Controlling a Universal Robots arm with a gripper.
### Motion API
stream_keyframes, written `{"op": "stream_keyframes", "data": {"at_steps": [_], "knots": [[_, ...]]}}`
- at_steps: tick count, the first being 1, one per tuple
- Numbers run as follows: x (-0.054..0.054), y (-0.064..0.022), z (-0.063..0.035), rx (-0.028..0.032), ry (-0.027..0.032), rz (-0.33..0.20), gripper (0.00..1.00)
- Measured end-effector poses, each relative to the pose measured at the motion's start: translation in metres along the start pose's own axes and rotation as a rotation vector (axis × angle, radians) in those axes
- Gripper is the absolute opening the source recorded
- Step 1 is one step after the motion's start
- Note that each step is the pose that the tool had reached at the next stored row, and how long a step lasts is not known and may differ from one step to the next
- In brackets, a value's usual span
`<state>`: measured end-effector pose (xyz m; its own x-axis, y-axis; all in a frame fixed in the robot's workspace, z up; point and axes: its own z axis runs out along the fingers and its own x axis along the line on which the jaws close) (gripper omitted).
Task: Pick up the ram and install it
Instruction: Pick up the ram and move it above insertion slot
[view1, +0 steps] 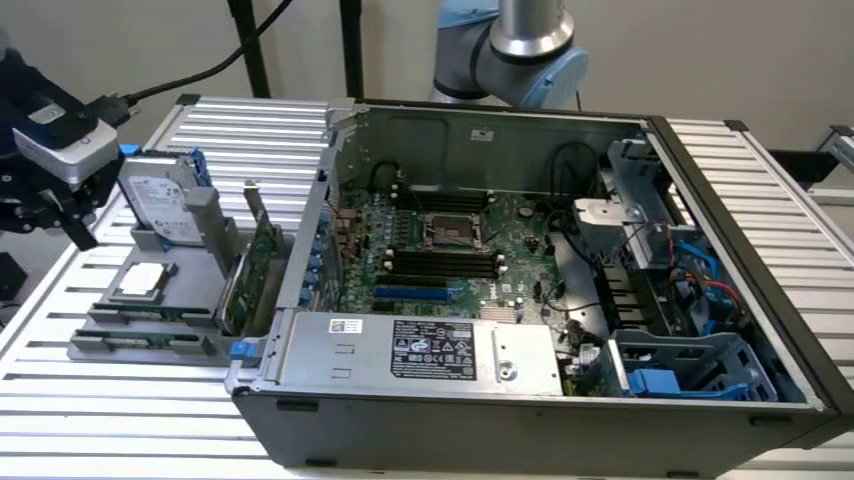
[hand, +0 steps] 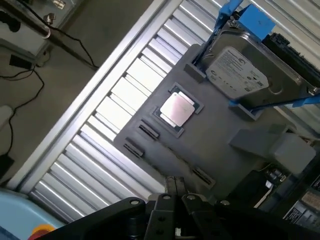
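With the gripper (hand: 174, 184) hanging over the gray fixture (hand: 220, 125) on the bench (hand: 125, 95), jaws pressed together on nothing visible and the ram's place impossible to tell, a misjudged descent could strike the processor chip (hand: 176, 109).

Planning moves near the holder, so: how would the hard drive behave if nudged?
The hard drive stands on edge in the grey holder, so it might tip. Its metal casing suggests it is rigid, probably heavy for its size.
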<state>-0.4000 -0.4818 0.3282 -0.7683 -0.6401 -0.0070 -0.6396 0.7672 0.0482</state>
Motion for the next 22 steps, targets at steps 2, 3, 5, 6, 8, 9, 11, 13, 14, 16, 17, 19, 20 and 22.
{"op": "stream_keyframes", "data": {"at_steps": [2,3,5,6,8,9,11,13,14,16,17,19,20,22], "knots": [[0.0,-0.0001,0.0025,-0.0002,0.0018,-0.036,0.0],[0.0,-0.0002,0.0037,-0.0002,0.0027,-0.054,0.0],[0.0,-0.0003,0.0063,-0.0004,0.0045,-0.092,0.0],[0.0,-0.0004,0.0074,-0.0005,0.0054,-0.109,0.0],[0.0,-0.0005,0.0099,-0.0007,0.0074,-0.146,0.0],[0.0,-0.0006,0.0112,-0.0008,0.0083,-0.164,0.0],[0.0,-0.0008,0.0136,-0.0009,0.0101,-0.2,0.0],[0.0,-0.0009,0.0159,-0.001,0.0119,-0.237,0.0],[0.0,-0.001,0.0171,-0.0011,0.0129,-0.255,0.0],[0.0,-0.0011,0.0194,-0.0011,0.0148,-0.291,0.0],[0.0,-0.0011,0.0205,-0.0012,0.0158,-0.309,0.0],[0.0,-0.0012,0.0228,-0.0013,0.0177,-0.345,0.0],[0.0,-0.0013,0.0239,-0.0013,0.0185,-0.363,0.0],[0.0,-0.0014,0.0263,-0.0014,0.0204,-0.401,0.0]]}}
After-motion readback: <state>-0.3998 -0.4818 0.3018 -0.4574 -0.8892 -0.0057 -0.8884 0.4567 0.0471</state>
